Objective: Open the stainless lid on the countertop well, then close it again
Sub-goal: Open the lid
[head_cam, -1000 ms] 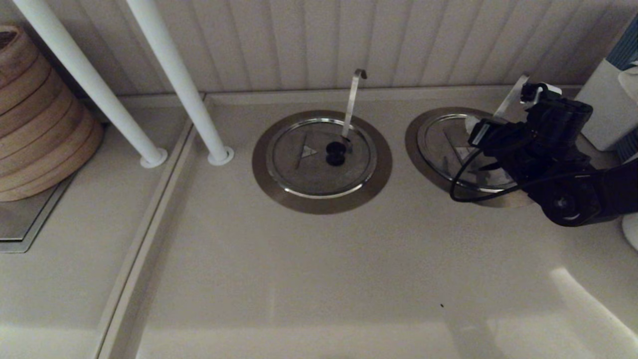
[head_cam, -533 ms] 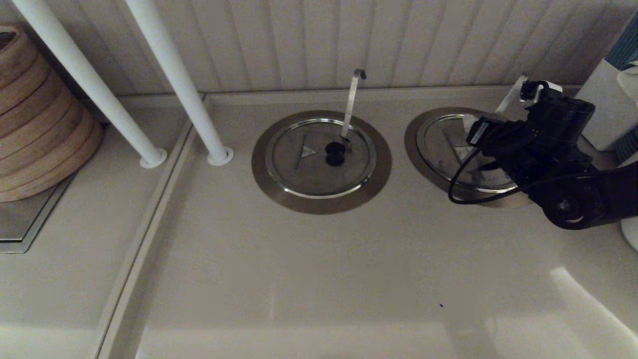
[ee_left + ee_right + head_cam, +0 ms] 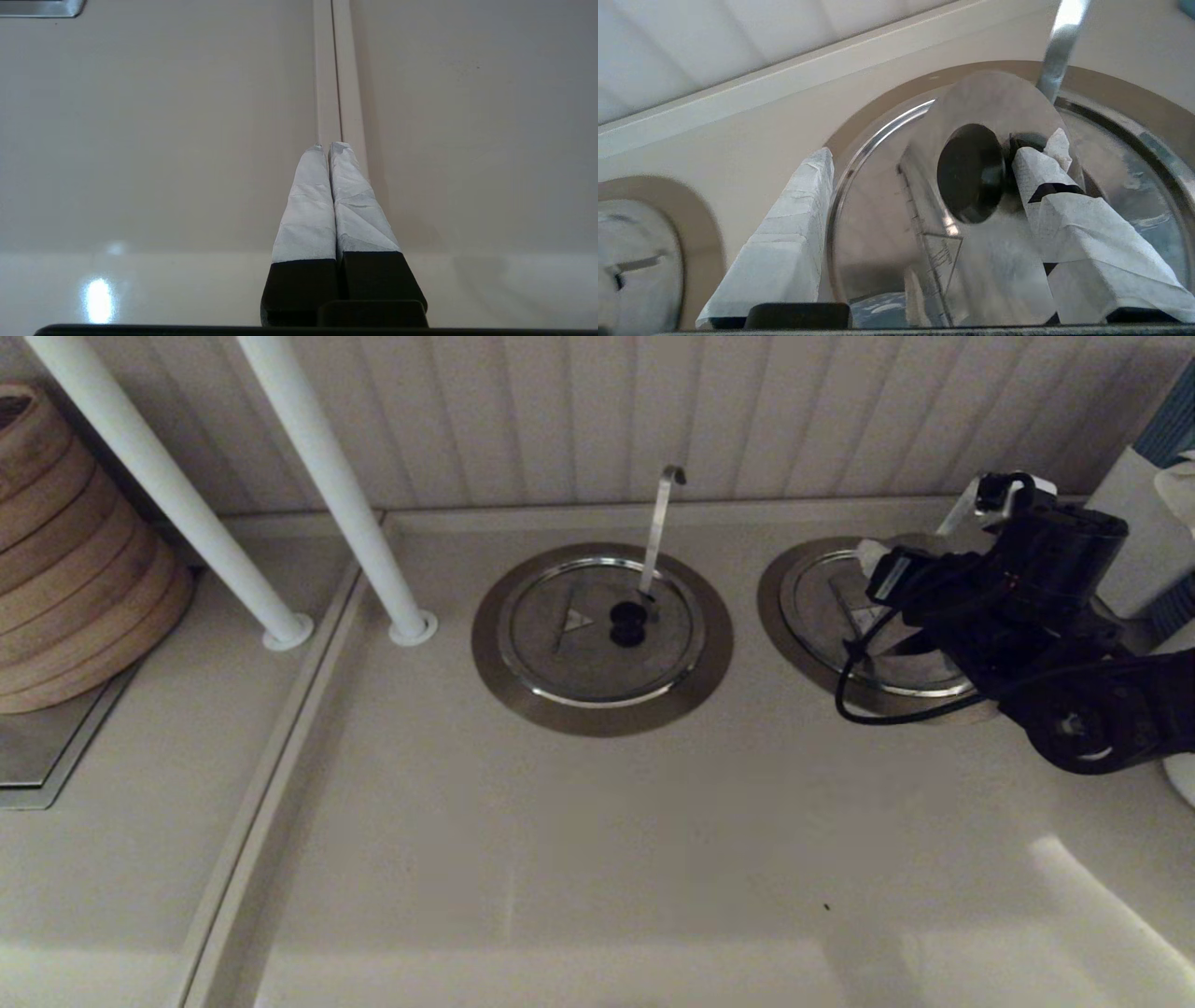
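The stainless lid (image 3: 831,602) sits in the right-hand countertop well (image 3: 773,609), mostly hidden under my right arm. Its straight-tipped handle (image 3: 957,513) leans toward the back wall. In the right wrist view my right gripper (image 3: 922,154) is open over the lid (image 3: 878,224). One white-wrapped finger (image 3: 1045,186) presses against the black knob (image 3: 971,172), and the other finger (image 3: 794,233) stands beyond the lid's rim. The knob side of the lid looks tipped up from the ring (image 3: 1111,91). My left gripper (image 3: 327,147) is shut over bare counter, out of the head view.
The twin lid (image 3: 597,630) with its hook-tipped handle (image 3: 661,523) lies left of the task well. Two white poles (image 3: 345,495) rise at the back left beside stacked bamboo steamers (image 3: 65,551). A white container (image 3: 1139,532) stands at the right, behind my arm.
My right gripper has shifted slightly toward the back wall and risen a little, and its wrist has swung right. The twin lid has not moved.
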{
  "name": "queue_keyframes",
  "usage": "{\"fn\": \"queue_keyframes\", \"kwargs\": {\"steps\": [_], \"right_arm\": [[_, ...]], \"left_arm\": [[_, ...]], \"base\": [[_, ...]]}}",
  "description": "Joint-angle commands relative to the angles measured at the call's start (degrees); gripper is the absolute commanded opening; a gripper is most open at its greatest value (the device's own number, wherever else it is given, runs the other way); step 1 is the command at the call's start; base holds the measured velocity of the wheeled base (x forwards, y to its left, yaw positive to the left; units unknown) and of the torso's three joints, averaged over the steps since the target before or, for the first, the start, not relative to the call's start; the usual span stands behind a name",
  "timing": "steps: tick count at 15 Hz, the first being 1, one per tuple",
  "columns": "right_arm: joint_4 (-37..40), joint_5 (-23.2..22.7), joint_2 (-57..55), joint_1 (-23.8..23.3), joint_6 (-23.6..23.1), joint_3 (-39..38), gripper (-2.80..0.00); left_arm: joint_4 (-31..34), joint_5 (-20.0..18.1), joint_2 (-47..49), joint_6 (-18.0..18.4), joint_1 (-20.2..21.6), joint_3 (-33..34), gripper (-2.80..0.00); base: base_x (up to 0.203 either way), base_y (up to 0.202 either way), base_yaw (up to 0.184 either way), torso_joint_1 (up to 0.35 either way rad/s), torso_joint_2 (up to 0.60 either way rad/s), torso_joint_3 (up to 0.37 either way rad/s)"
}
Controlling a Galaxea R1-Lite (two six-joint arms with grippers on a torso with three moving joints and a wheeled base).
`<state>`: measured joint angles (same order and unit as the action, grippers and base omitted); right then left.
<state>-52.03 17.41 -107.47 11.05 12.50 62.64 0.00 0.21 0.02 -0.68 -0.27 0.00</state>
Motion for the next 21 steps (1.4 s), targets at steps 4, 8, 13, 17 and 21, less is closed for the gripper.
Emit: {"fn": "queue_keyframes", "kwargs": {"steps": [4,8,13,17,21], "right_arm": [[-0.33,0.26,1.27,3.64,-0.02,-2.79,0.00],[-0.35,1.83,1.69,6.64,-0.18,-4.13,0.00],[-0.35,2.02,2.97,7.86,-0.19,-4.91,0.00],[-0.35,2.02,3.67,9.07,-0.19,-5.60,0.00],[0.06,1.92,1.49,3.97,-0.49,-3.05,0.00]], "left_arm": [[0.00,-0.02,0.06,-0.02,0.00,0.00,-2.80],[0.00,0.06,0.06,-0.02,0.00,0.00,-2.80],[0.00,0.06,0.06,-0.02,0.00,0.00,-2.80],[0.00,0.03,0.06,-0.02,0.09,0.00,-2.80],[0.00,0.06,0.06,-0.02,0.00,0.00,-2.80]], "base": [[0.000,0.000,0.000,0.000,0.00,0.000],[0.000,0.000,0.000,0.000,0.00,0.000],[0.000,0.000,0.000,0.000,0.00,0.000],[0.000,0.000,0.000,0.000,0.00,0.000],[0.000,0.000,0.000,0.000,0.00,0.000]]}}
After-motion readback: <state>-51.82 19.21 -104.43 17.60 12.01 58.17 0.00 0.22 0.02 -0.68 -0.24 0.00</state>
